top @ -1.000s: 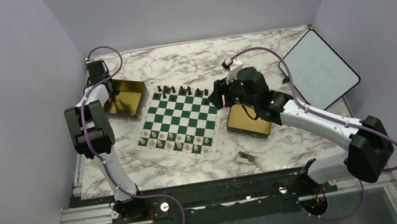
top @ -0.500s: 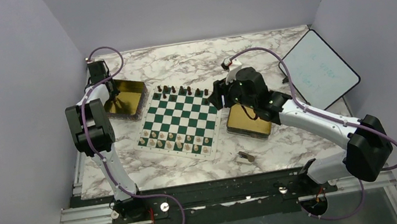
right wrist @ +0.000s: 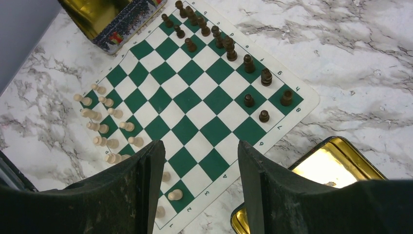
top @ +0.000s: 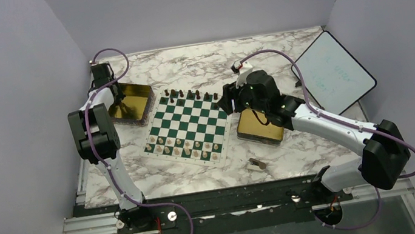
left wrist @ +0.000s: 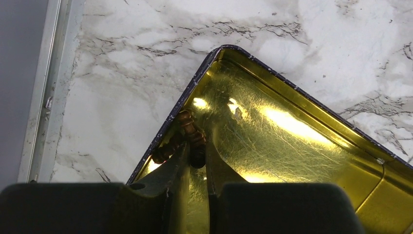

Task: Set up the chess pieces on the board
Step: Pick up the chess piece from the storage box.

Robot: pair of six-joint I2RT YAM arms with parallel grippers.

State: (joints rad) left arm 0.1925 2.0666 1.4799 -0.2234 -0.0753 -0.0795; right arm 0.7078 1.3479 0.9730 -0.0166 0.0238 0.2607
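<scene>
Left wrist view: our left hand (left wrist: pixel 195 152) has its fingers nearly together on either side of a dark piece (left wrist: pixel 193 136). The piece lies in the corner of a gold tin (left wrist: pixel 302 131) on the marble worktop (left wrist: pixel 122 73); we cannot tell whether the fingers pinch it. Our right hand (right wrist: pixel 199 146) hangs with fingers wide apart, holding nothing, above the side of the board (right wrist: pixel 195 97) next to a second tin (right wrist: pixel 331 165). Beige pieces (right wrist: pixel 104 126) line one board edge, dark pieces (right wrist: pixel 219 44) the opposite.
</scene>
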